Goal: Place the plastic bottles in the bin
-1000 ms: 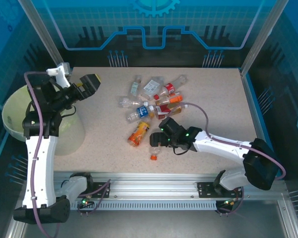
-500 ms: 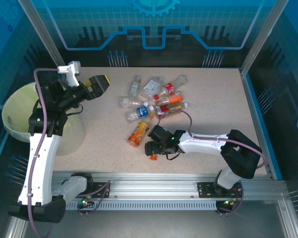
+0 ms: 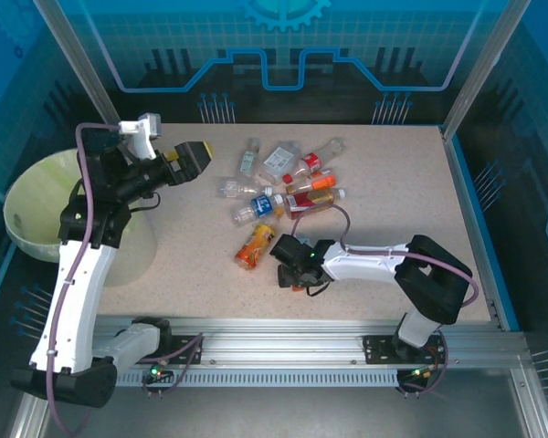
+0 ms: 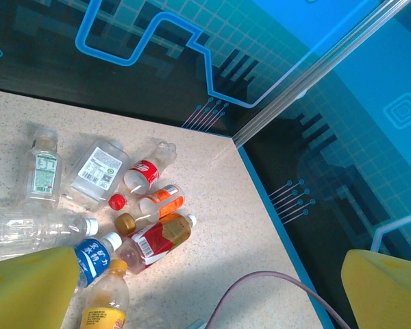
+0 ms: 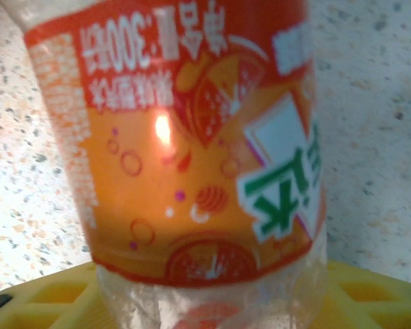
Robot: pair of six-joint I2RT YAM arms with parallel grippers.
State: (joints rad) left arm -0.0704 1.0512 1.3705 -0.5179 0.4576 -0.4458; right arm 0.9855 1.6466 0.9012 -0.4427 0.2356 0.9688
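Centre right gripper, closure unclear, on bottle mid-label at lower middle; hold spread left gripper clear.

White arm links, black joints, purple cables, yellow tool pads

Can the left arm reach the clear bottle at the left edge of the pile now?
Probably yes. The left gripper hovers open just left of the clear bottle, with bare table between them and nothing in the way.

Left fingers have swung further from the bin; right fingers have slid onto the orange-labelled bottle
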